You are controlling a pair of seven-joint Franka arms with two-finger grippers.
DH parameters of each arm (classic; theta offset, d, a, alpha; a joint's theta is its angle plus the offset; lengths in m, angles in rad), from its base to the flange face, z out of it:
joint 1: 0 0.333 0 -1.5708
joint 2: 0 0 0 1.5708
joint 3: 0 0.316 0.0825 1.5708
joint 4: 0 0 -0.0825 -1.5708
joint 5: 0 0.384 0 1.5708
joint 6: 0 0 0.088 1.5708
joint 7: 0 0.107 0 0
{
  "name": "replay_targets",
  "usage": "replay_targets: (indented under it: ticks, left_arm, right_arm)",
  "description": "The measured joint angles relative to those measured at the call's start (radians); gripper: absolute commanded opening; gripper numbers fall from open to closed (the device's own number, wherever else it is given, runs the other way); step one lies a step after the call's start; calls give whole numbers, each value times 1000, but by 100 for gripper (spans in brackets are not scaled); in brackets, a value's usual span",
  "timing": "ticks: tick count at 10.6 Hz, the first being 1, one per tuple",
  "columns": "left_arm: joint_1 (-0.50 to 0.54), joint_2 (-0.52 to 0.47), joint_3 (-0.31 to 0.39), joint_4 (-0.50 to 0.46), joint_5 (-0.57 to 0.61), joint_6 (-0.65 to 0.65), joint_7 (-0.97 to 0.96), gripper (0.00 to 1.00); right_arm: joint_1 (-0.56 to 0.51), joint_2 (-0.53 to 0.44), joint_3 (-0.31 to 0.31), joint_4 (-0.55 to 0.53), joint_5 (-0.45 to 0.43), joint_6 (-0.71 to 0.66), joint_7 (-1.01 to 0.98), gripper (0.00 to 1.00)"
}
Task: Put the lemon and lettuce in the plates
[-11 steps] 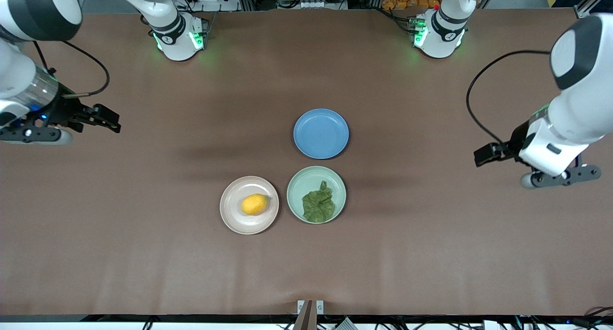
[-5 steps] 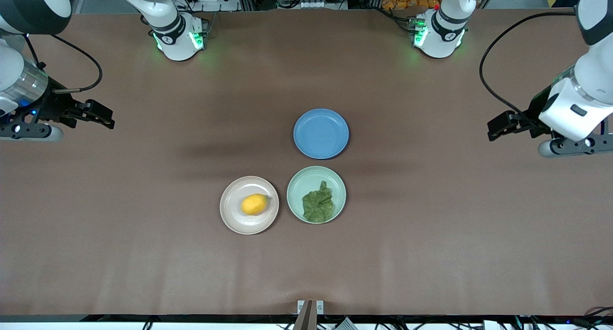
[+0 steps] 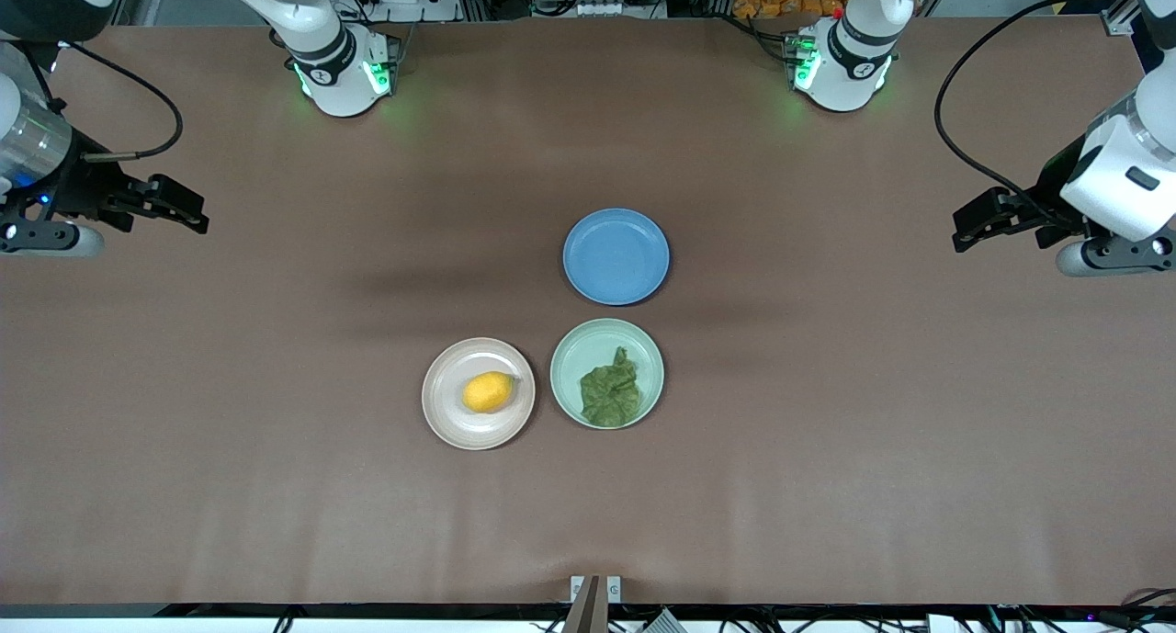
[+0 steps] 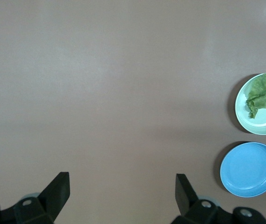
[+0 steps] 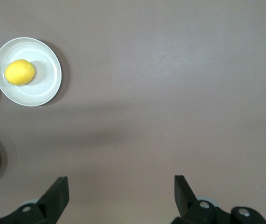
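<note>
While both arms are still drawing back and up at the ends of the table (image 3: 276,523), the 2 task items already lie in their plates near the table's middle. Lemon (image 3: 488,392): rests on the pink-beige plate (image 3: 441,417), slightly off the plate's centre; its pointed tip is hard to make out. Lettuce (image 3: 610,390): a crumpled dark-green leaf in the mint-green plate (image 3: 574,353), which sits just beside the pink-beige plate toward the left arm's end of the table. Blue plate (image 3: 616,256): holds nothing and lies farther from the front camera than the mint-green plate, close to it.

Right gripper (image 3: 191,215): over bare table at the right arm's end, well apart from the plates, fingers spread with nothing between them; its wrist is partly cut off by the frame edge. In the right wrist view only the 2 finger tips show, and the mint-green and blue plates are cut to slivers at the edge.

Left gripper (image 3: 965,229): over bare table at the left arm's end, fingers likewise spread and holding nothing; the arm above it runs out of frame. In the left wrist view the mint-green plate is clipped at the edge and the pink-beige plate lies out of view.
</note>
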Motion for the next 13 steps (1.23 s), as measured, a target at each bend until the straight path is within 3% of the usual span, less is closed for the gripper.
replay_targets:
  ticks: [13]
  left_arm:
    - [1,7,7,-17,-2,-4,0,100]
  right_arm:
    - [-22,-12,-9,26,0,-47,-1,100]
